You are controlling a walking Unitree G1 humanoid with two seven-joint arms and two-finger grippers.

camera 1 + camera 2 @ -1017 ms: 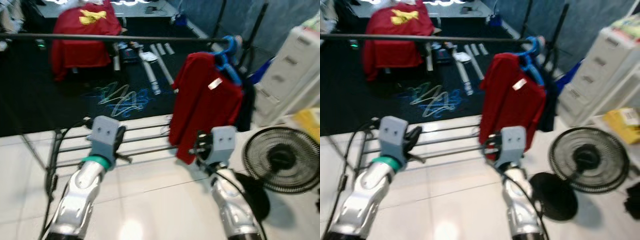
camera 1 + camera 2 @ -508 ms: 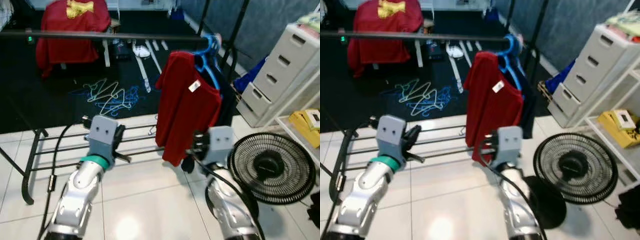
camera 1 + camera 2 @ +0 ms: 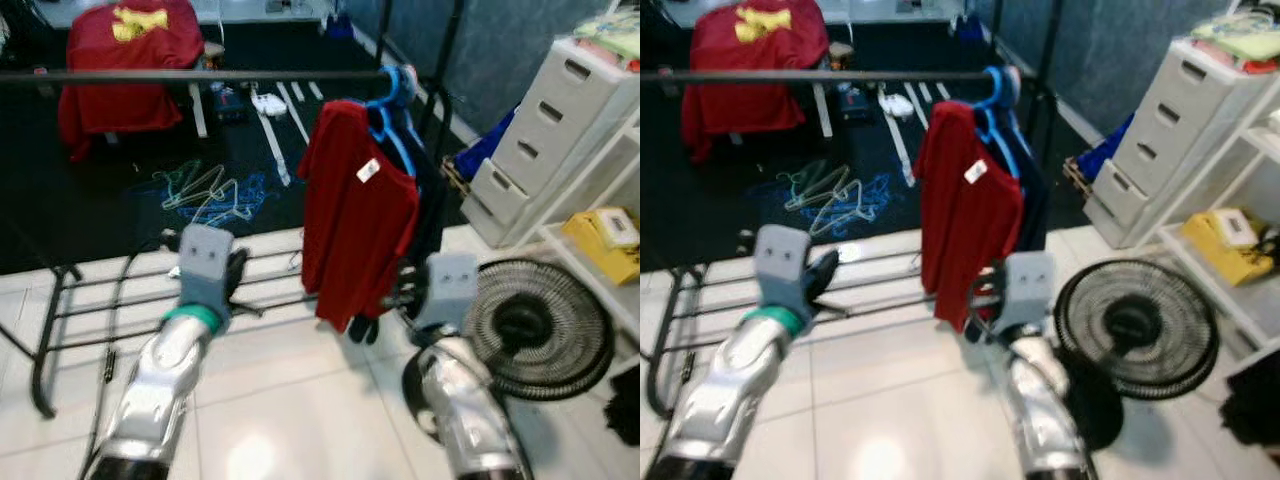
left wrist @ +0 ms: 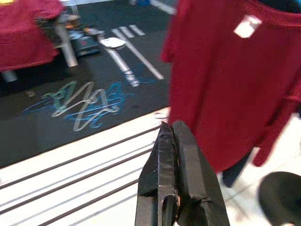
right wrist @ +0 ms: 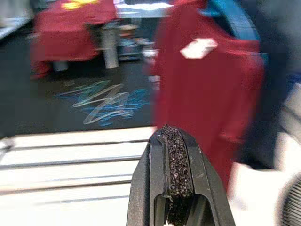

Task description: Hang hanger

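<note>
The blue hanger [image 3: 392, 118] with its red shirt [image 3: 357, 215] already hung on the rail [image 3: 190, 75], far right. My left gripper [image 4: 171, 141] and right gripper [image 5: 171, 146] were both pressed together, holding nothing. I judged the hanging done; next I'd back away.

- shirt [image 3: 358, 215]: deep red, with a white tag
- hanger [image 3: 392, 110]: bright blue
- rail [image 3: 190, 75]: black
- far cloth [image 3: 125, 55]: red with a yellow print
- floor hangers [image 3: 205, 190]: blue, green and pale, tangled on black carpet
- fan [image 3: 1137, 325]: black
- drawers [image 3: 535, 140]: pale grey
- tiles [image 3: 290, 410]: glossy white
</note>
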